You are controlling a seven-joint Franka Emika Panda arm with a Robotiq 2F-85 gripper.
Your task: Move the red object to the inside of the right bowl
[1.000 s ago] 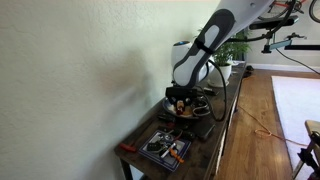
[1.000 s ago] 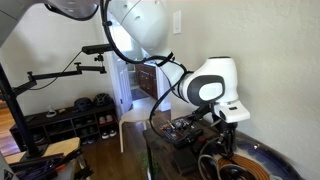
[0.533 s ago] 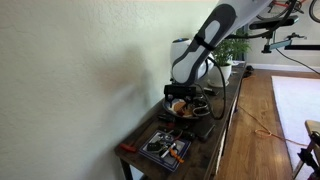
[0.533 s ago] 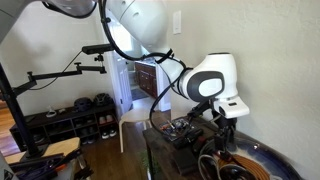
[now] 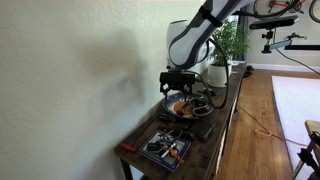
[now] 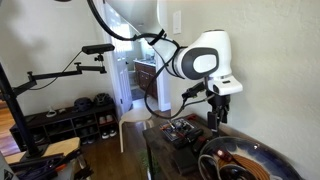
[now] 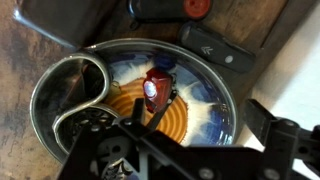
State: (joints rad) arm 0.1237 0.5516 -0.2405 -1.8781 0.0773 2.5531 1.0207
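Wrist view shows the gripper [image 7: 195, 130] hovering with its jaws spread wide, gripping nothing. The red object [image 7: 155, 88] lies inside the patterned bowl [image 7: 218, 98], at 11 o'clock from the gripper.

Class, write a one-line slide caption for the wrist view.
Small red object lying inside the blue-and-orange patterned bowl, beside a metal cup.

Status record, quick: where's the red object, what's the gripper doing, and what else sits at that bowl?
red object: lies inside the patterned bowl, on its blue and orange floor
gripper: open, empty, above the bowl, not touching the red object
small metal bowl: beside the red object, overlapping the patterned bowl's rim in the wrist view
task state: placement looks done
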